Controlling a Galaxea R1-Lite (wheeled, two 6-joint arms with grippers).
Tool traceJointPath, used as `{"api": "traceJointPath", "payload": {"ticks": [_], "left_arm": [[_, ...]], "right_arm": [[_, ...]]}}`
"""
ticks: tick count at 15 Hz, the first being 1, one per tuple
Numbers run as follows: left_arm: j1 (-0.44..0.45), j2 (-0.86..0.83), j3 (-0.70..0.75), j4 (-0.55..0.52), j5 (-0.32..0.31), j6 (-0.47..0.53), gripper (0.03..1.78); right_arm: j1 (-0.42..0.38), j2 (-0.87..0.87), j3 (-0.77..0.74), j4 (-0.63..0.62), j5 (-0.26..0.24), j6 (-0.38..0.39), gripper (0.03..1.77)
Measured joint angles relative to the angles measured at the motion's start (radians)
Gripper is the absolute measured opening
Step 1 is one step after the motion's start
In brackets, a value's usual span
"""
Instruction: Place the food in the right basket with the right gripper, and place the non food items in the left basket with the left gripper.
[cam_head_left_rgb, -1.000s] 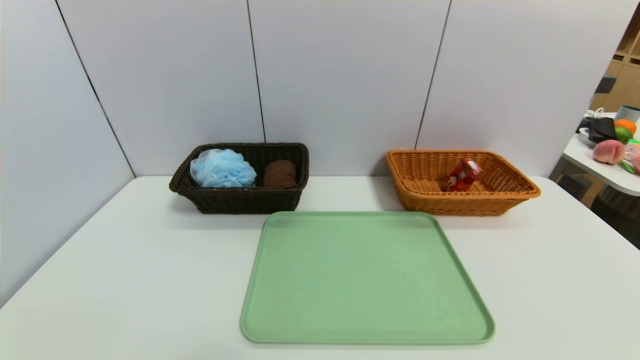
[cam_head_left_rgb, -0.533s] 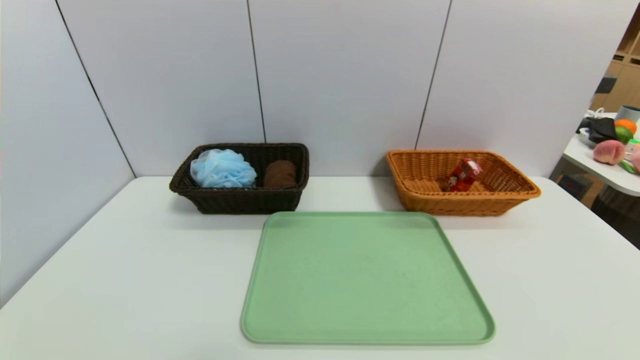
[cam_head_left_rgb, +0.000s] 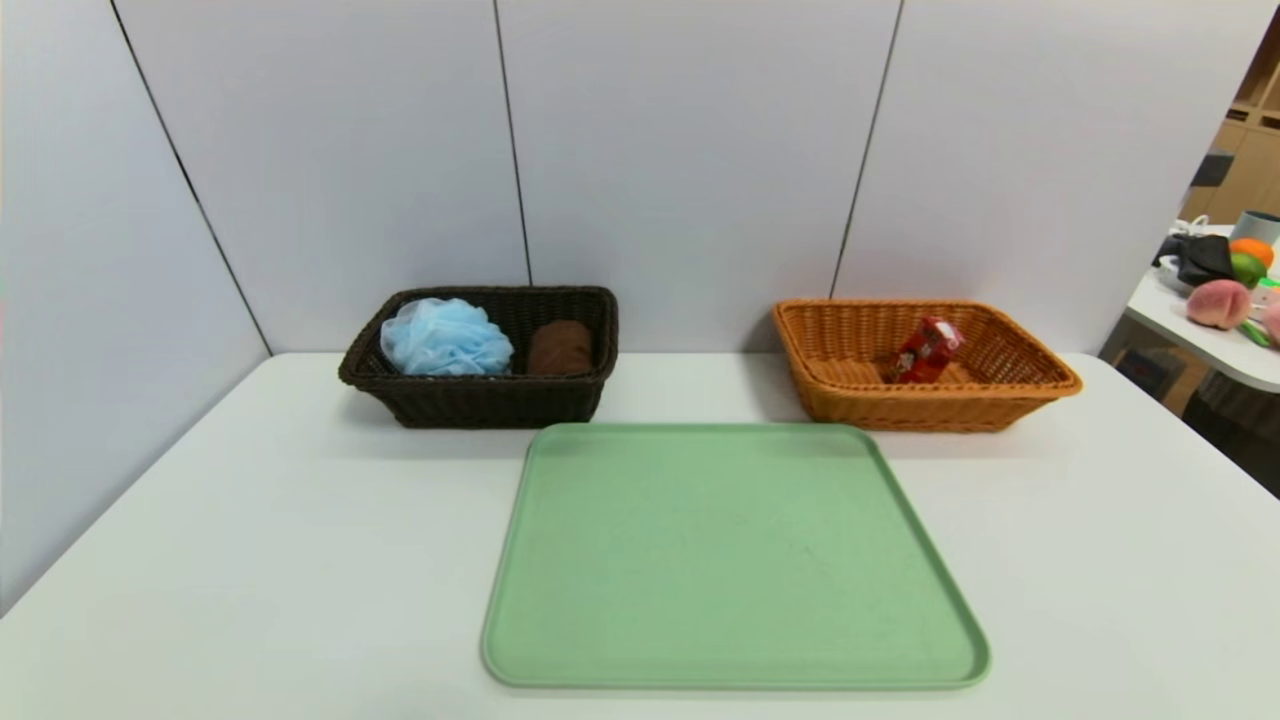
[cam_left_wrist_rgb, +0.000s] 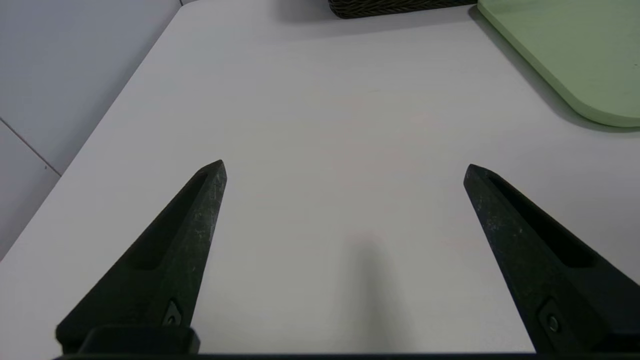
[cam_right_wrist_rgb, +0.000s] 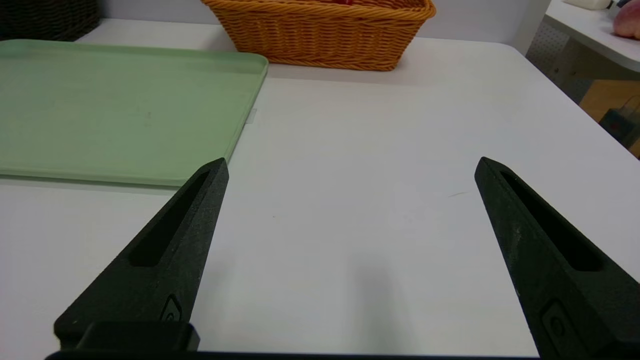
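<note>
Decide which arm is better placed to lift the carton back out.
Right, most likely: the carton lies in the orange basket on that side, and the right gripper faces that basket, jaws open and empty.

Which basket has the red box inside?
The orange-tan basket, on the robot's right, holds the red carton. The dark brown basket holds a blue puff and a brown roll instead.

There are two baskets (cam_head_left_rgb: 480, 402), one tray (cam_head_left_rgb: 735, 560), one puff (cam_head_left_rgb: 446, 338), one towel (cam_head_left_rgb: 561, 348), one carton (cam_head_left_rgb: 927, 351).
</note>
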Motion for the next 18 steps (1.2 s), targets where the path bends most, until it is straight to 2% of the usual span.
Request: {"api": "traceJointPath", "payload": {"ticks": [15, 18], "left_arm": [[0.000, 0.000, 0.001, -0.001, 0.003, -0.026, 1.69], [0.000, 0.000, 0.005, -0.020, 0.007, -0.067, 1.69]], "right_arm": [[0.000, 0.000, 0.007, 0.004, -0.005, 0.019, 1.70], [0.000, 0.000, 0.007, 0.002, 0.000, 0.014, 1.70]]}}
